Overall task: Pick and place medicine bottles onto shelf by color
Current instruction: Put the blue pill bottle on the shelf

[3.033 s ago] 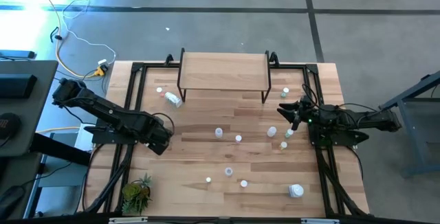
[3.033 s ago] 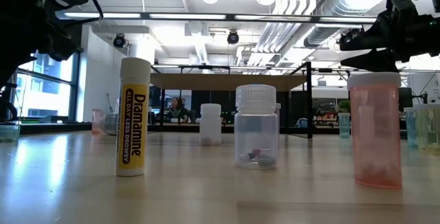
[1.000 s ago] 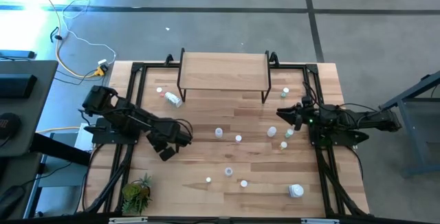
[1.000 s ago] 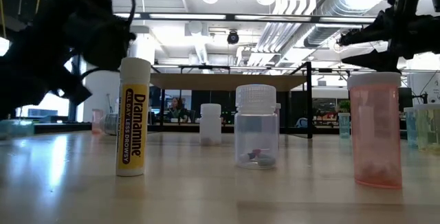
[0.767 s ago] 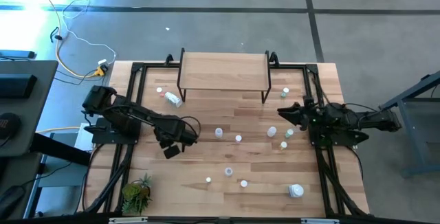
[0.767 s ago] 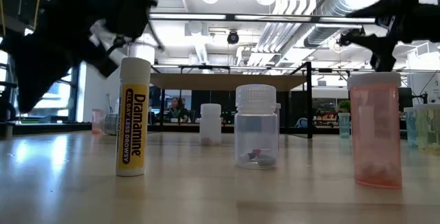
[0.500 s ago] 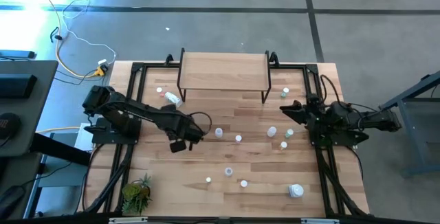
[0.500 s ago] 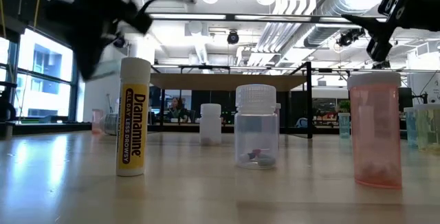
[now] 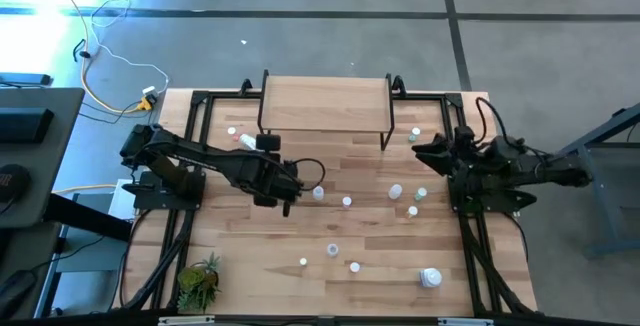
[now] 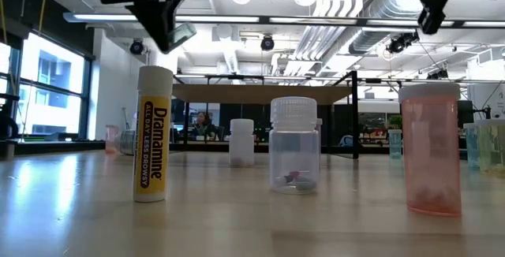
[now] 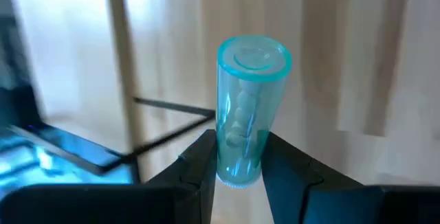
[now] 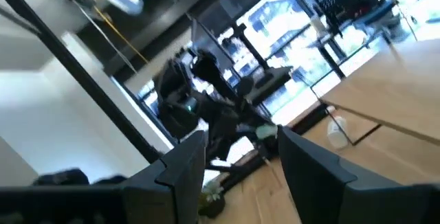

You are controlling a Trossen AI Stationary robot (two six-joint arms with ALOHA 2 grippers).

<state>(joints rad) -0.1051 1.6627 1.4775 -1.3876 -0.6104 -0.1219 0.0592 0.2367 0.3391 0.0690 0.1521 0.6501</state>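
Observation:
My left gripper (image 9: 285, 188) hangs over the middle of the table, shut on a clear teal bottle (image 11: 246, 107) with a teal cap and white pills inside. In the low view this gripper (image 10: 162, 20) sits high above the yellow Dramamine tube (image 10: 154, 135). My right gripper (image 9: 418, 149) is open and empty in the air near the table's right side, by the shelf's right legs. The shelf (image 9: 325, 106) stands at the far edge. Small medicine bottles (image 9: 347, 202) stand scattered on the tabletop. My left gripper pinches the teal bottle by its bottom end (image 11: 237, 172), one finger (image 11: 199, 165) on each side. The bottle sticks out to one side, across the fingers, with its cap end (image 11: 254, 52) tilted toward my wrist camera. It is lifted clear of the table.
A larger white bottle (image 9: 431, 278) lies near the table's near right corner. A potted plant (image 9: 198, 281) sits at the near left corner. Close to the low camera stand a clear white-capped bottle (image 10: 293, 154) and a pink one (image 10: 430, 147). Black frame rails run along both table sides.
My left gripper has swung from the table's left side toward its middle and far edge, rising well above the Dramamine tube. My right gripper has lifted and drawn a little toward the far edge. The bottles on the table have stayed put.

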